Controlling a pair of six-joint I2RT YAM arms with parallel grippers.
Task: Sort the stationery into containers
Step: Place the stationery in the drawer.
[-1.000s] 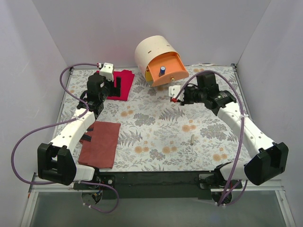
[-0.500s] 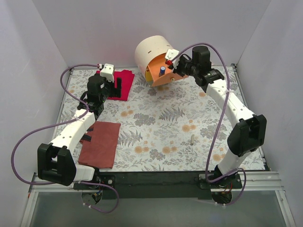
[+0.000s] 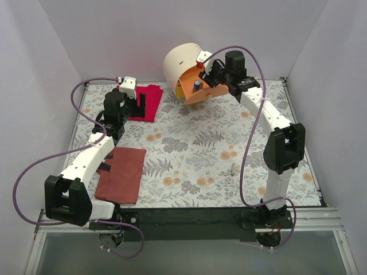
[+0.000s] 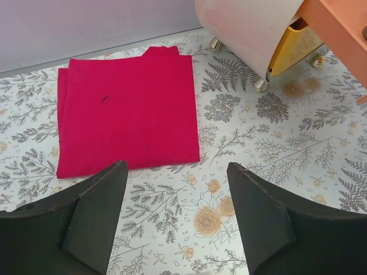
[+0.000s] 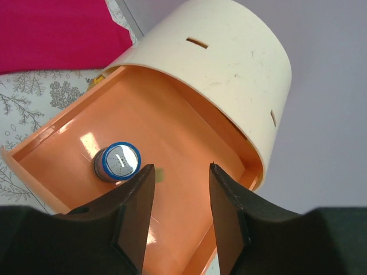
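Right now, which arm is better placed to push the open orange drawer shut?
Right. The right end effector hangs open directly over the orange drawer holding the blue cylinder; the left end effector is farther off, open near the red cloth.

Bright, even lt; glare in orange drawer (image 5: 172,143).

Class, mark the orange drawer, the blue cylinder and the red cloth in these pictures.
orange drawer (image 5: 189,132), right wrist view, bare inner floor
blue cylinder (image 5: 118,161), right wrist view, top face
red cloth (image 4: 129,112), left wrist view, its middle
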